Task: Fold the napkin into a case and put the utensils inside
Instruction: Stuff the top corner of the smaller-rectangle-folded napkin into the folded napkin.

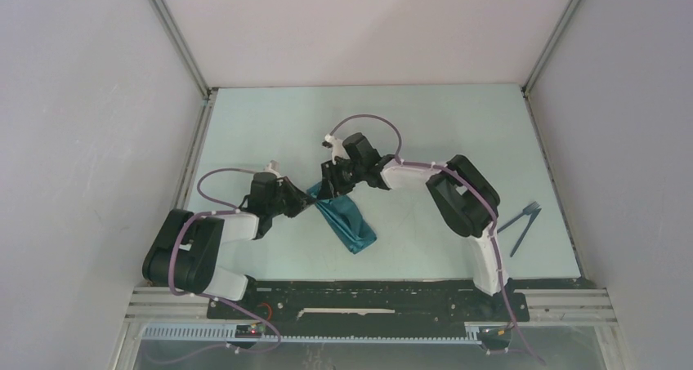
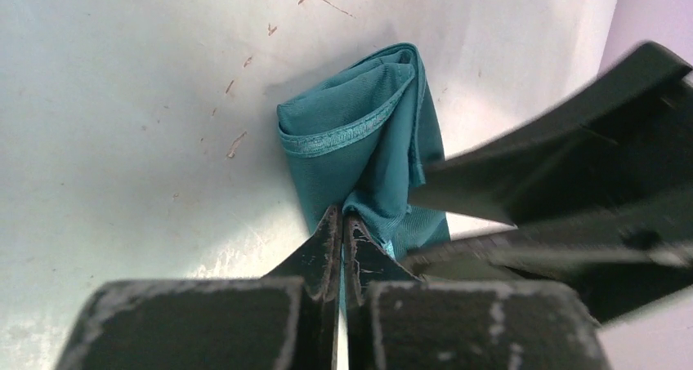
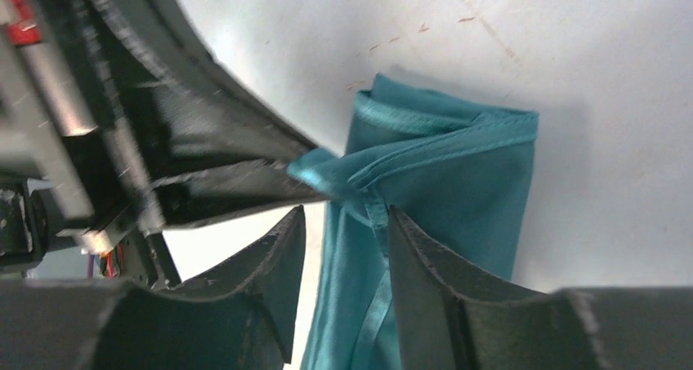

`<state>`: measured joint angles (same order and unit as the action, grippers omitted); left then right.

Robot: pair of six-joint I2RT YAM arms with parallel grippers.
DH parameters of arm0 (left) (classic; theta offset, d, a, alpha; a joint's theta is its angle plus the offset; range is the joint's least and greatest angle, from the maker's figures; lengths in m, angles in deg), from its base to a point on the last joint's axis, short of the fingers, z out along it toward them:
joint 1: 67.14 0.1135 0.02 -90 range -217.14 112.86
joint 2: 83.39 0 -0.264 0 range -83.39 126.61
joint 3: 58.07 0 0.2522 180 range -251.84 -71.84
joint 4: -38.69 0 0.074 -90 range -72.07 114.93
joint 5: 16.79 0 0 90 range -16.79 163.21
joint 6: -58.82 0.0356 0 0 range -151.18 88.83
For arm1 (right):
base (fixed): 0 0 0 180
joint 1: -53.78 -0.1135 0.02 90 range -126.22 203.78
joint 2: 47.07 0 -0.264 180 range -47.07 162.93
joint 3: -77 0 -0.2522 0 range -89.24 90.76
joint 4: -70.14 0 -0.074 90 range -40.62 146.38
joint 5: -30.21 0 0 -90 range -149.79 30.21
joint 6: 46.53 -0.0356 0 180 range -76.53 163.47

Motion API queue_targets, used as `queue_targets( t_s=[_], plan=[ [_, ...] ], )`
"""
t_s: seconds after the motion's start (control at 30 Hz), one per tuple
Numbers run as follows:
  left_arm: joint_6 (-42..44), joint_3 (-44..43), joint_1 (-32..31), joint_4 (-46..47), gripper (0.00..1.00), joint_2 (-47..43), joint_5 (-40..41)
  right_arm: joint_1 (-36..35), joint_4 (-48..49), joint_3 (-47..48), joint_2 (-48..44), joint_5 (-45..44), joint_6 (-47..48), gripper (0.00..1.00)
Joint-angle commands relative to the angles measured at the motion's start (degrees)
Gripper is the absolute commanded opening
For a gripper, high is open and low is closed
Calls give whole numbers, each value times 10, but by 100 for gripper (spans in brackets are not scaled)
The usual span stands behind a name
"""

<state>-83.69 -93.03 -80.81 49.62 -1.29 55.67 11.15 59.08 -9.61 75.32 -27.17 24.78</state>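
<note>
The teal napkin (image 1: 350, 223) lies folded into a narrow oblong case near the middle of the table, slanting toward the near right. My left gripper (image 1: 308, 197) is shut on the napkin's (image 2: 359, 133) far-left corner, fingertips (image 2: 327, 231) pinching a fold of cloth. My right gripper (image 1: 333, 184) hovers at the same end, open, with the napkin's (image 3: 458, 182) hemmed edge running between its parted fingers (image 3: 409, 247) without being pinched. Both dark utensils (image 1: 521, 221) lie crossed at the right edge of the table, far from both grippers.
The left gripper's dark fingers (image 3: 237, 186) cross the right wrist view, close to the right gripper. The right gripper's fingers (image 2: 539, 182) fill the right side of the left wrist view. Grey walls (image 1: 98, 141) enclose the pale table (image 1: 409, 125) on three sides.
</note>
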Motion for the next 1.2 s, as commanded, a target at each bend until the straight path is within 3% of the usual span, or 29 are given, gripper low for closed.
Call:
queue_targets(
  t_s=[0.0,0.2,0.5,0.77,1.17],
  plan=[
    [8,-20,5,6,0,5,8,-18,-50,-17,-96,-44,41,52],
    [9,-21,6,7,0,7,6,-16,-60,-38,-123,-68,71,59],
    [12,-23,6,3,0,8,5,-17,-32,-28,-88,-79,141,70],
    [12,-28,6,-1,0,4,3,-17,-36,24,-31,-67,148,74],
    [14,-30,6,-2,0,9,3,-17,-36,32,-39,-60,179,75]
  ],
)
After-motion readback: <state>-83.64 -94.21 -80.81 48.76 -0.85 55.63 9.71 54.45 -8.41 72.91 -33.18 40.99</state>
